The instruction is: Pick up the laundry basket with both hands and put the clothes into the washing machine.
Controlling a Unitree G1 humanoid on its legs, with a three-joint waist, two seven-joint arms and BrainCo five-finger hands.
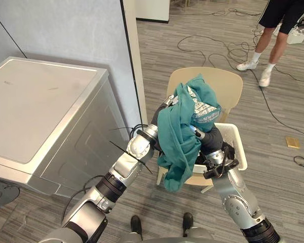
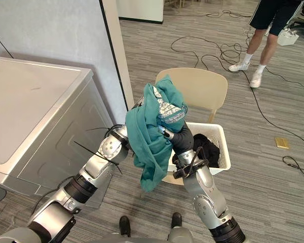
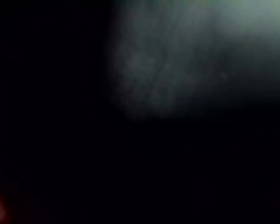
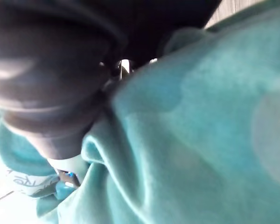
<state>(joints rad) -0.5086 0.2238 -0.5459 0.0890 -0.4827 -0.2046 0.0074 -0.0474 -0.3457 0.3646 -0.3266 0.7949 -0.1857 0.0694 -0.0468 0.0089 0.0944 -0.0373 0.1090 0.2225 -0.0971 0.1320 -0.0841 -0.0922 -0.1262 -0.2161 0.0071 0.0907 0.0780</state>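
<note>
A teal garment [image 1: 180,131] with a white patterned lining hangs bunched and lifted above the white laundry basket [image 1: 239,147]. The basket rests on a beige chair [image 1: 218,83] and holds dark clothes [image 2: 207,149]. My left hand [image 1: 162,110] reaches up under the garment from the left, and the cloth covers it. My right hand [image 1: 211,139] shows its dark cover pressed into the cloth from the right, over the basket. In the right wrist view the teal garment [image 4: 200,140] lies right against that cover. The silver washing machine [image 1: 35,111] stands at the left with its front door open.
A grey partition wall [image 1: 66,30] rises behind the washing machine. A person [image 1: 273,30] stands at the far right among black cables [image 1: 228,50] on the floor. A small tan object [image 1: 292,142] lies on the floor to the right of the basket.
</note>
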